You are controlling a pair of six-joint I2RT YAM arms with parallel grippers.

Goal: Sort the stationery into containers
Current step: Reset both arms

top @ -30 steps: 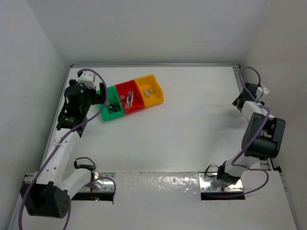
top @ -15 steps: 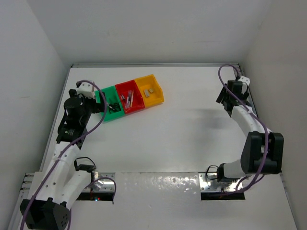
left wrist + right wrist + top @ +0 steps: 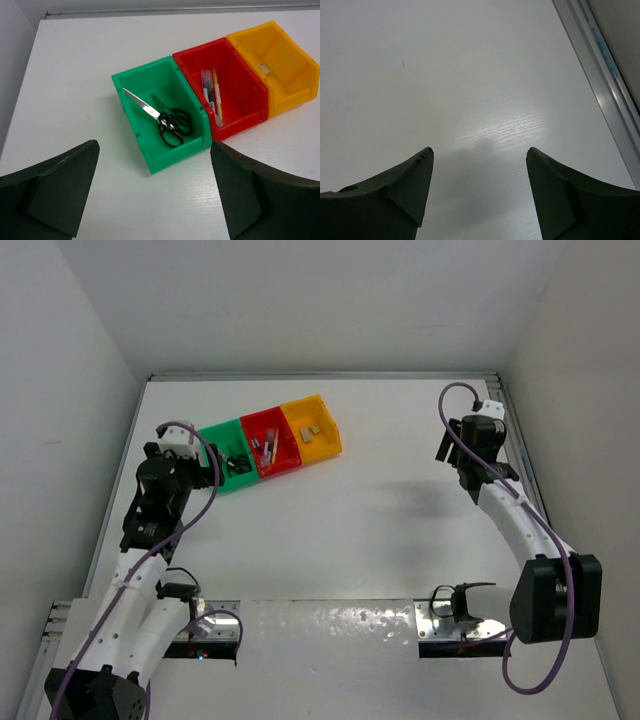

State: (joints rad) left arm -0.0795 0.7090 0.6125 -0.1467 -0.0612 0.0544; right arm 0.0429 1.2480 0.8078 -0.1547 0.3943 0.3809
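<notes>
Three joined containers lie at the back left: a green bin (image 3: 231, 458) (image 3: 180, 152), a red bin (image 3: 270, 445) (image 3: 242, 95) and a yellow bin (image 3: 312, 428) (image 3: 285, 60). Black-handled scissors (image 3: 167, 122) lie in the green one, several pens (image 3: 212, 95) in the red one, and a small pale block (image 3: 265, 68) in the yellow one. My left gripper (image 3: 208, 468) (image 3: 153, 145) hangs open just short of the green bin's near wall, holding nothing. My right gripper (image 3: 445, 445) (image 3: 480, 149) is open over bare white table at the right, far from the bins.
A metal rail (image 3: 600, 75) runs along the table's right edge, close to the right gripper. White walls (image 3: 80, 390) enclose the table on the left, back and right. Purple cables (image 3: 190, 525) loop along both arms.
The left gripper has moved slightly nearer and lower, staying beside the green bin's left end. The right arm has swung from the right edge inward over the table, its jaws widening slightly.
</notes>
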